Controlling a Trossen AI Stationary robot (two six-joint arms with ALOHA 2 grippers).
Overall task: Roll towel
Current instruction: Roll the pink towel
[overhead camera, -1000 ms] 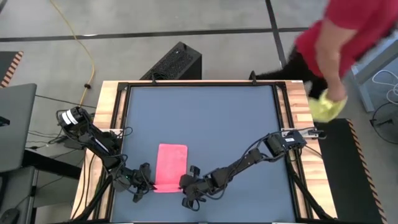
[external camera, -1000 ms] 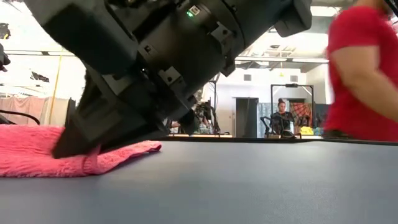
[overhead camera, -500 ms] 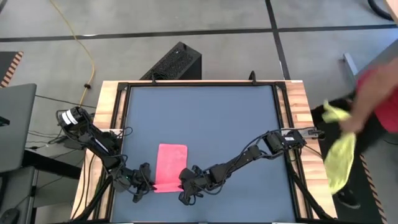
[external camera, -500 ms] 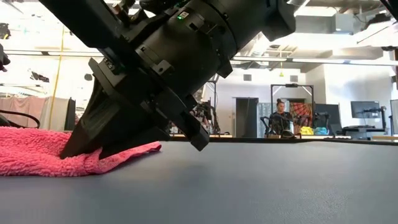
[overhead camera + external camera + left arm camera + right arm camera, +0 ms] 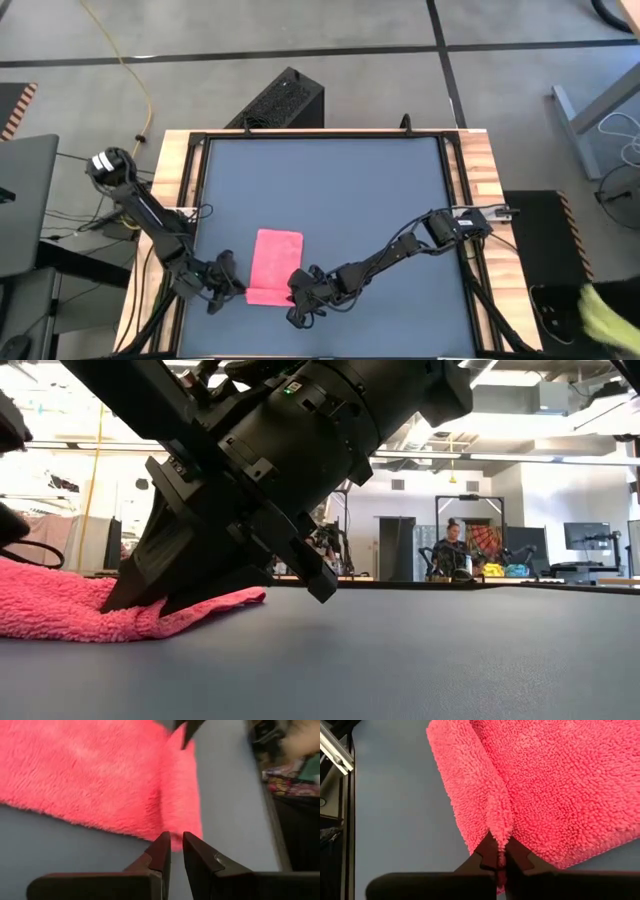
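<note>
Dark grey table (image 5: 340, 190), one pink towel (image 5: 274, 264), two arms at its left and right sides.

Lying flat on the table's near left part, the towel has its whole near edge turned over into a fold. The right gripper (image 5: 297, 296) clamps that fold between its closed fingers (image 5: 485, 856), at the towel's near right corner. The left gripper (image 5: 232, 283) sits at the near left corner, fingers (image 5: 161, 851) pressed almost together with no cloth between them, tips just at the towel's edge. One seated person (image 5: 452, 550) shows far across the room.
</note>
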